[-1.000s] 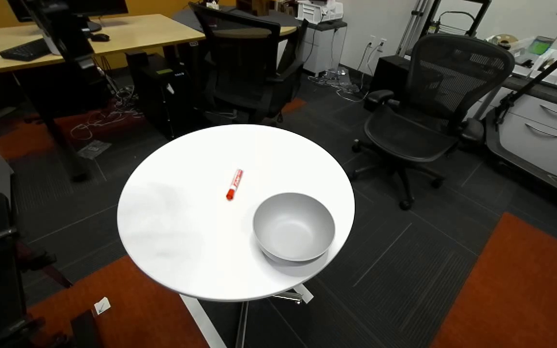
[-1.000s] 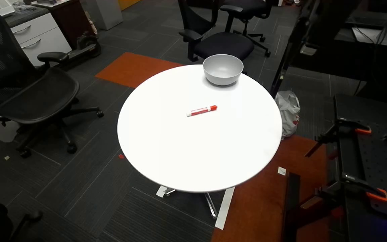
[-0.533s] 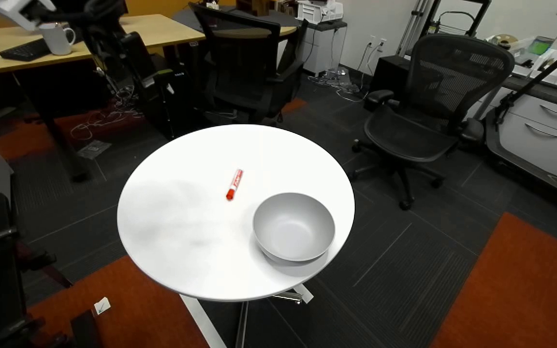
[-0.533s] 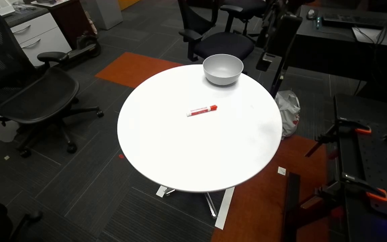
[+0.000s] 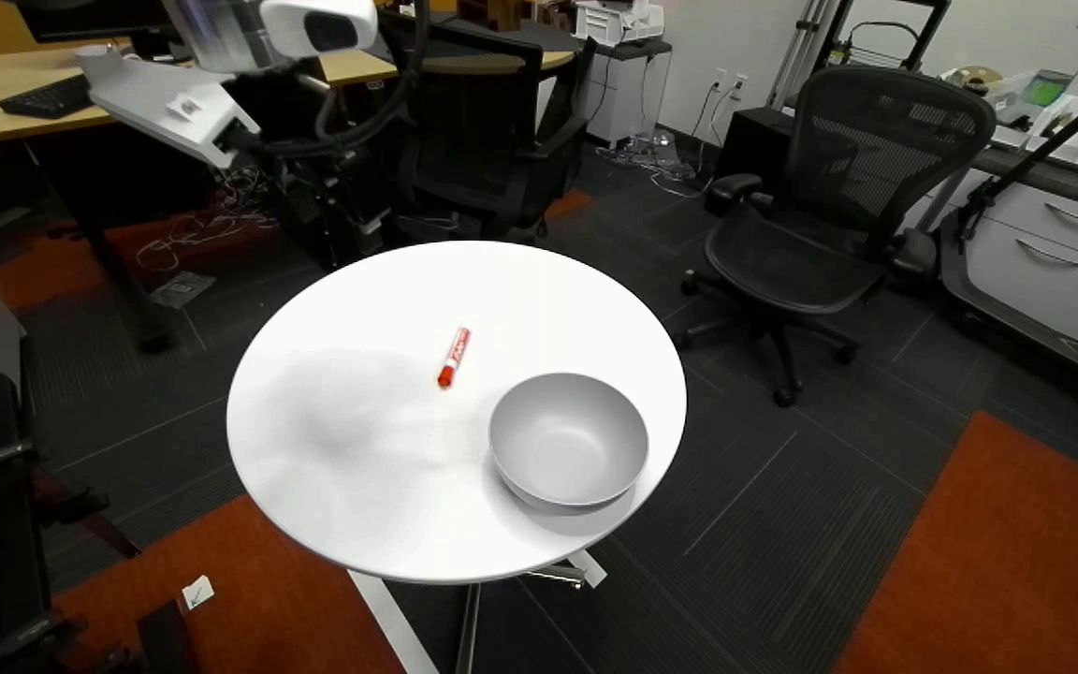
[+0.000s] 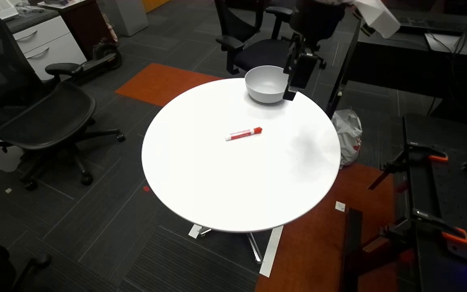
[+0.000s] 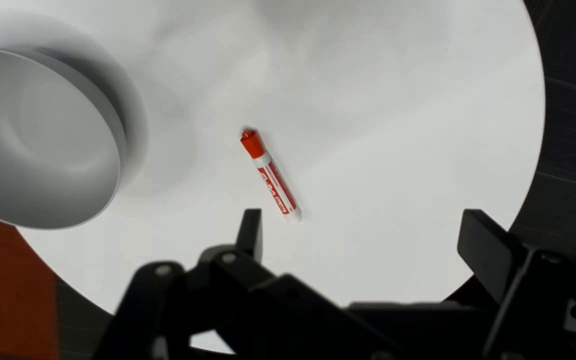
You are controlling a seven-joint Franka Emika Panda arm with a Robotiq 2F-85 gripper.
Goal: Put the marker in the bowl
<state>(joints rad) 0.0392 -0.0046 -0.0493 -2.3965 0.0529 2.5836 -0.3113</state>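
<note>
The red and white marker [image 5: 454,358] lies on the white round table, and it also shows in an exterior view [image 6: 243,134] and in the wrist view [image 7: 272,175]. The grey bowl [image 5: 569,440] stands near the table's edge, and it also shows in an exterior view [image 6: 264,83] and at the left of the wrist view [image 7: 43,140]. It looks empty. My gripper [image 7: 363,230] is wide open with nothing between its fingers, above the table. In the wrist view the marker's white end is close to the left fingertip. In an exterior view the gripper [image 6: 291,91] partly covers the bowl's side.
The white round table [image 5: 361,505] carries the bowl and the marker. A black mesh chair [image 5: 810,234] and a desk [image 5: 277,70] stand around it. A black bench with orange-tipped clamps [image 6: 440,194] is beside the table.
The arm has swung in from the edge of both exterior views toward the table, and its shadow on the table has grown. The marker and the bowl have not moved.
</note>
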